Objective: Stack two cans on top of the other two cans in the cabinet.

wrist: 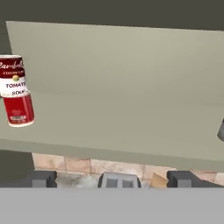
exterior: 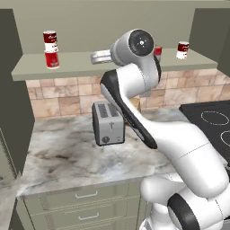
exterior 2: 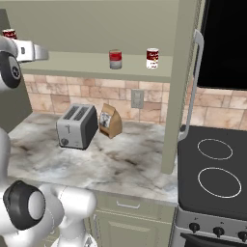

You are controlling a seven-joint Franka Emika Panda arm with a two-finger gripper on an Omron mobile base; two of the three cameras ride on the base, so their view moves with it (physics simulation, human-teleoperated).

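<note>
1. Four cans stand on the cabinet (exterior: pixel 90 67) shelf; two of them form a stack at its left end.
2. The stack: a red-over-white can (exterior: pixel 50 41) sits upright on an almost all-red can (exterior: pixel 52 59). In the hand view the top label reads "TOMATO SOUP" under a white script brand on red, cut off at the left edge; the rest is too small to read.
3. On the right part of the shelf stand two single cans, apart from each other: a red-over-greyish can (exterior 2: pixel 115 59) and a red-over-white can (exterior 2: pixel 152 58). Their print cannot be read.
4. The gripper (wrist: pixel 112 179) is level with the shelf's front edge, between the stack and the singles, well clear of both. Its fingers (wrist: pixel 41 178) stand wide apart with nothing between them.
5. Below, on the marbled tabletop (exterior: pixel 67 152): a silver toaster (exterior: pixel 108 122) and, just beside it, a brown paper bag (exterior 2: pixel 110 120) with a dark label, text not legible.
6. A black stovetop (exterior 2: pixel 212 173) lies to the right of the tabletop.
</note>
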